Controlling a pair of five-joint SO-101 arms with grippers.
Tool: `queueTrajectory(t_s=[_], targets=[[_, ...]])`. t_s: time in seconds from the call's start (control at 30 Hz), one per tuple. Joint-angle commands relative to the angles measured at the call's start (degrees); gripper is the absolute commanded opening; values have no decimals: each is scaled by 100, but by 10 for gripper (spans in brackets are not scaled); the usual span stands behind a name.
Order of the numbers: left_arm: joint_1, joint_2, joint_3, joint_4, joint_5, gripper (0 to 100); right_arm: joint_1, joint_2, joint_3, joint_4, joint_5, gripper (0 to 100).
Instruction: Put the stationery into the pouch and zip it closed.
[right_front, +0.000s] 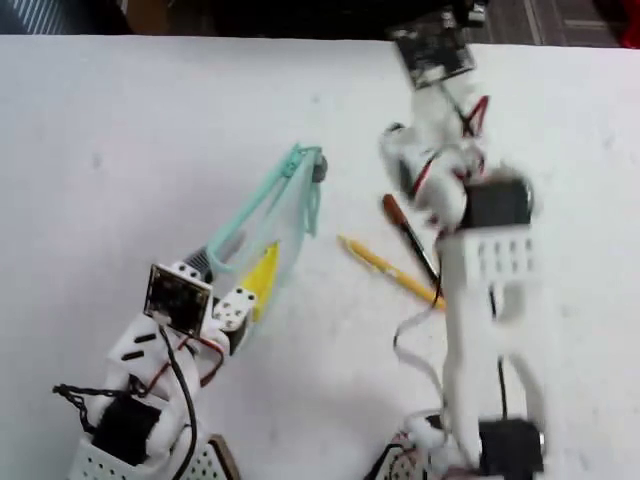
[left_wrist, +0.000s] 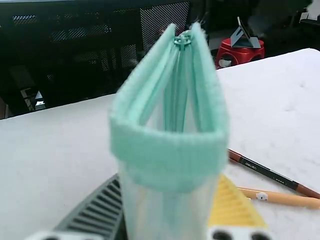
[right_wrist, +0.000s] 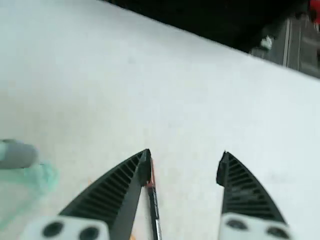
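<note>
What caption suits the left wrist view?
Open mint-trimmed pouch, with dark pencil and yellow pencil lying beside it on white table.

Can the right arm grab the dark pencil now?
Probably yes. The right fingers are open just above the dark pencil, which lies bare on the table by one fingertip. Nothing lies on it, and the pouch is off to the side.
</note>
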Motion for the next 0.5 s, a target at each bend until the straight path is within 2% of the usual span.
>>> queueTrajectory(t_s=[0.0,0.07,0.2,0.47], targets=[[57,-22,-70,9,-53,168,752,681,-70,215,0,204],[57,-22,-70,9,-53,168,1024,1068,-70,391,26,204],[57,-22,-70,9,-53,168,1165,1807,44,514,695,204],[57,-22,-53,9,-53,168,743,2747,88,101,79,207]])
